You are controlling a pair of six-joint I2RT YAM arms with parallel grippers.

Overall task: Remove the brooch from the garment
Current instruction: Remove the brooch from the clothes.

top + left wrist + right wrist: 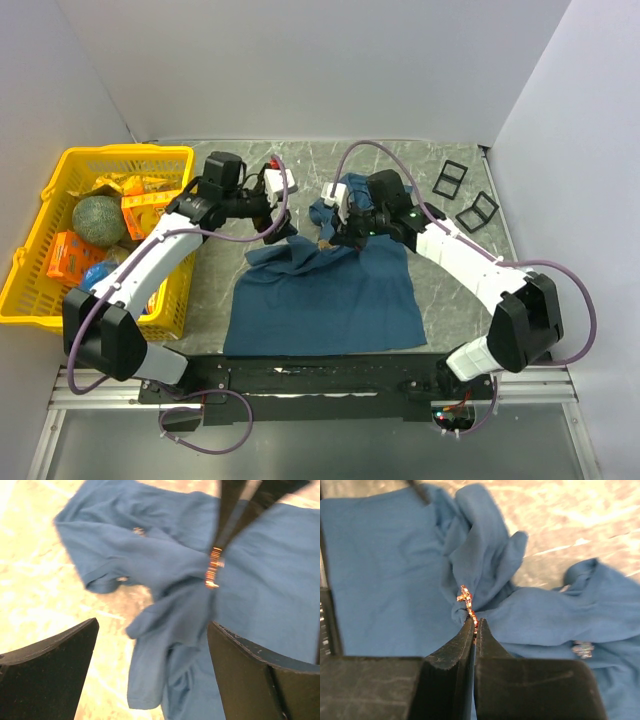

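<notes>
The dark blue T-shirt (330, 300) lies across the middle of the grey marbled worktop (215, 290), its lower half spread fairly flat and its upper end rumpled into folds between the two arms. The brooch (466, 601), a small gold-and-orange piece, sits on a pinched ridge of that rumpled cloth, right at the tip of the right pincer (475, 622). Its two black fingers are pressed together on the lower end of the brooch, with no gap showing between them. The cloth around it is drawn up into a little peak, and the brooch's upper end stands clear above the fingertips.

The left pincer (152, 630) hangs just beside, over a crumpled sleeve, with its fingers spread wide and nothing between them but the shirt below. From where I stand I can't say whether either finger actually touches the cloth. The left wrist view is blurred.

A small silvery speck (582, 649) shows on a fold to one side of the brooch, possibly another pin, but it is too blurred to tell.

Off to the left stands a yellow basket (130, 152) with orange packets and a green ball in it. Any print on the packets is too small to read.
</notes>
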